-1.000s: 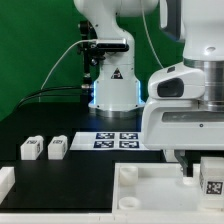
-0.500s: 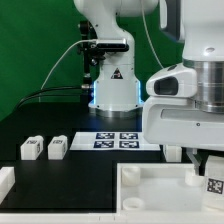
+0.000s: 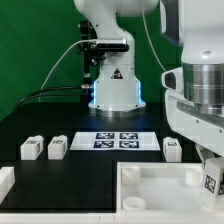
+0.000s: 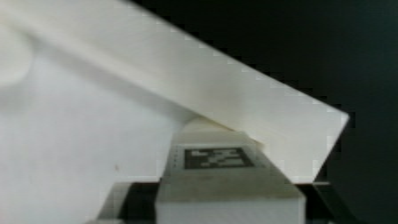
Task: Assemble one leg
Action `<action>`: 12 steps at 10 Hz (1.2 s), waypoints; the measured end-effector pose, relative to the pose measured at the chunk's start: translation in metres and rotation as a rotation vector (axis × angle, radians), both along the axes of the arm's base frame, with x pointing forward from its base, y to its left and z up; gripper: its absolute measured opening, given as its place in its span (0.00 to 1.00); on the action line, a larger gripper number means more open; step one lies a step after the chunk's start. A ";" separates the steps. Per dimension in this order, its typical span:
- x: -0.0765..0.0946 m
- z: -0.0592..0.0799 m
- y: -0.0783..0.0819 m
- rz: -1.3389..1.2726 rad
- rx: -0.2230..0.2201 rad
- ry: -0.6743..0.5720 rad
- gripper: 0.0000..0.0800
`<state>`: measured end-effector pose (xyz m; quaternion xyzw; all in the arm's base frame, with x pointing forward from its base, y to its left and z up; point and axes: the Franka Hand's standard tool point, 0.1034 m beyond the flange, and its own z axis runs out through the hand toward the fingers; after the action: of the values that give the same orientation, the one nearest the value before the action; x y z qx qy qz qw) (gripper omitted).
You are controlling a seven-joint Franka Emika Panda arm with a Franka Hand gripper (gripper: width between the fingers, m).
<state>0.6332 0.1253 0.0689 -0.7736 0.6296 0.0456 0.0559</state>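
My gripper (image 3: 210, 180) is shut on a leg (image 3: 211, 184), a small white block with a black-and-white tag, at the exterior view's lower right, over the far right part of the large white tray (image 3: 150, 188). In the wrist view the held leg (image 4: 217, 165) sits between the dark fingers (image 4: 143, 198), tag facing the camera, right above a corner of the tray (image 4: 107, 110). Three more legs lie on the black table: two side by side (image 3: 31, 148) (image 3: 57, 147) at the left and one (image 3: 172, 147) at the right.
The marker board (image 3: 120, 140) lies flat in the middle of the table in front of the robot base (image 3: 112, 85). A white piece (image 3: 5, 182) shows at the lower left edge. Cables run along the green backdrop on the left.
The gripper has turned, uncovering the leg that lies beside the marker board. The held leg sits in about the same place.
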 end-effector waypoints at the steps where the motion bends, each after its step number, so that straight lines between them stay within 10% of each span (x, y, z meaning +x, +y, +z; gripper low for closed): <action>1: 0.000 0.000 -0.001 -0.174 0.027 -0.006 0.37; 6: 0.000 -0.002 -0.001 -0.142 0.035 -0.013 0.46; 8: 0.000 -0.002 -0.001 0.134 0.024 -0.059 0.79; 12: 0.001 -0.002 -0.002 0.622 -0.011 -0.134 0.81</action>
<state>0.6345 0.1236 0.0668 -0.9306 0.3580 0.0061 0.0762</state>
